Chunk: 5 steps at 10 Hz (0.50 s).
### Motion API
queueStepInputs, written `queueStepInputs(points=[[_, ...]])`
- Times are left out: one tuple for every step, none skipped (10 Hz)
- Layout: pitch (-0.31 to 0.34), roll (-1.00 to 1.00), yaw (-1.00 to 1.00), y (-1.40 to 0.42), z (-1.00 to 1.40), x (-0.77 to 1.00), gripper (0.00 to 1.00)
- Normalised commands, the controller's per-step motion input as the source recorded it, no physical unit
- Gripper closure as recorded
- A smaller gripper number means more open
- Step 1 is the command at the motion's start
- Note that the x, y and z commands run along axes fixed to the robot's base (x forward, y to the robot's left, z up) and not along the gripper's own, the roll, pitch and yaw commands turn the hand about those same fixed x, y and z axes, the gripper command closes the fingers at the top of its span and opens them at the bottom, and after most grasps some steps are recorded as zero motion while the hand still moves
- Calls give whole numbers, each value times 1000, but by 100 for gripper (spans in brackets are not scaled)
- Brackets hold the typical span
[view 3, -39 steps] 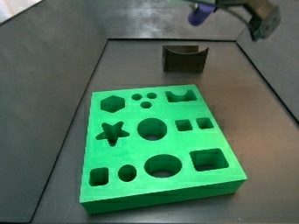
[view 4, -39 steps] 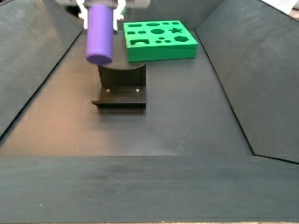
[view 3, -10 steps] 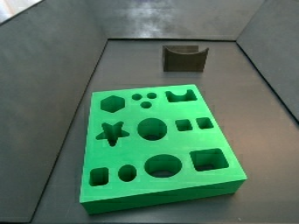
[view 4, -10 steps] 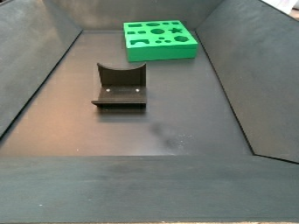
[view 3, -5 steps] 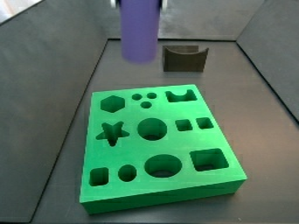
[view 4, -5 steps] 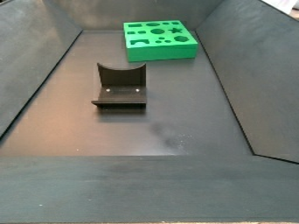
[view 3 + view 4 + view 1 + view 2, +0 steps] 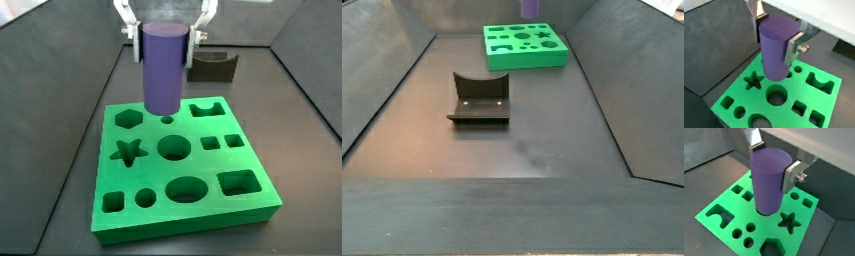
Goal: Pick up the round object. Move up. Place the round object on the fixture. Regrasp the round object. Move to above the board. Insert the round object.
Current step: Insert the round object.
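Note:
My gripper (image 7: 167, 38) is shut on the round object (image 7: 163, 66), a purple cylinder held upright by its upper part. It hangs over the back half of the green board (image 7: 254, 200), its lower end above the small round holes. In both wrist views the silver fingers (image 7: 795, 47) (image 7: 792, 176) clamp the round object (image 7: 773, 50) (image 7: 767, 183) from two sides, with the board (image 7: 839, 110) (image 7: 769, 228) beneath. A large round hole (image 7: 776, 95) shows just past the cylinder's lower end. The dark fixture (image 7: 211, 66) stands bare behind the board.
Dark sloping walls (image 7: 54, 70) surround the floor. In a side view the fixture (image 7: 480, 98) sits mid-floor, the board (image 7: 525, 47) lies at the far end, and a purple tip (image 7: 533, 6) shows at the upper edge.
The cylinder has come up a little and forward from near the back wall to over the board. The gripper's fingers now show in a side view.

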Motion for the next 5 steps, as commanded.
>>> queueStepInputs(points=[[-70,69,0,-243,-509,131,100],[-44,79,26,-260,-543,260,100],[-47,61,46,-231,-543,323,100],[-63,69,86,-186,-469,374,100],[-41,99,66,-186,-426,377,100]])
